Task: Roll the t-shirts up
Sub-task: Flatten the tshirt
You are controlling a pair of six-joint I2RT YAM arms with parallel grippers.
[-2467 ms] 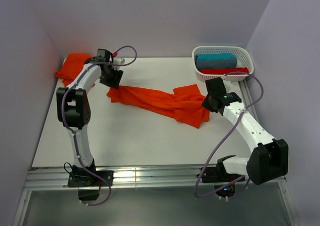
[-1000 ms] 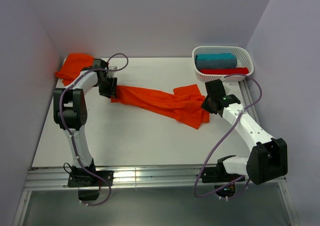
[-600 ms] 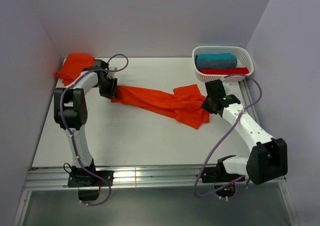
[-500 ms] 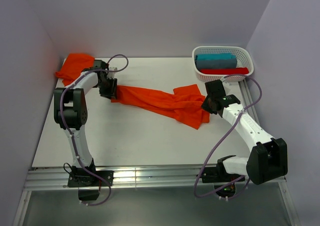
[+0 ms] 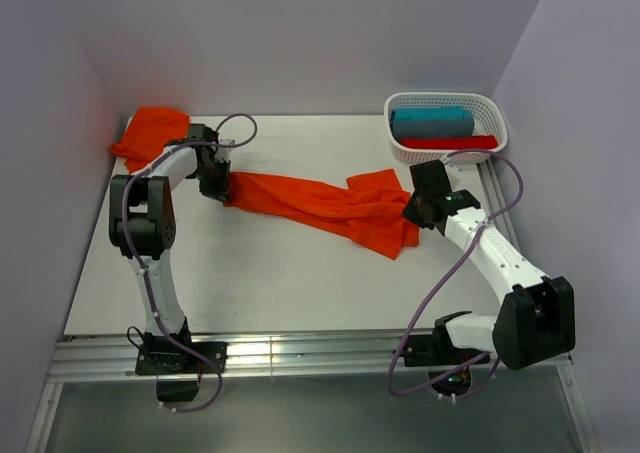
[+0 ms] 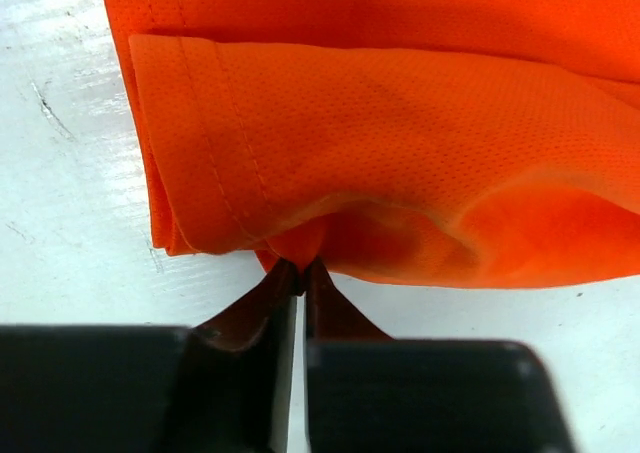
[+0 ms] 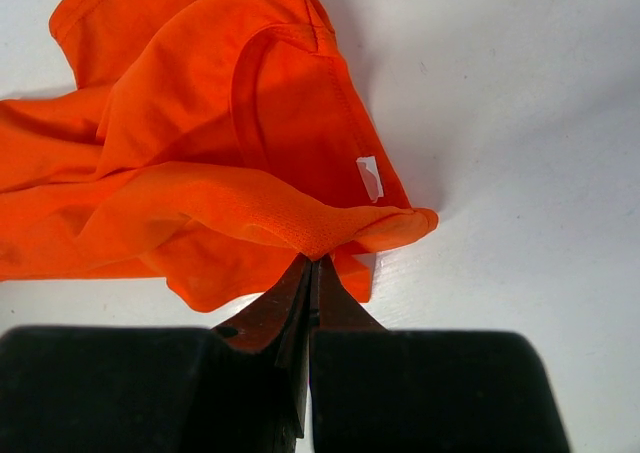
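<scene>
Probably a lab: walled white table [image 5: 300,273].

Cannot see from above where the left gripper [image 5: 219,181] and right gripper [image 5: 420,209] end, both lost under the wrists. Cannot follow the stretched t-shirt [image 6: 400,123] past the top and right edges at the left wrist, nor past the left edge at the right wrist. Cannot see all of the second t-shirt [image 5: 150,129], upper left, partly behind the left arm [image 5: 165,163]. Cannot tell what the teal cloth [image 5: 432,123] and red cloth [image 5: 452,142] in the basket [image 5: 440,153] are.
</scene>
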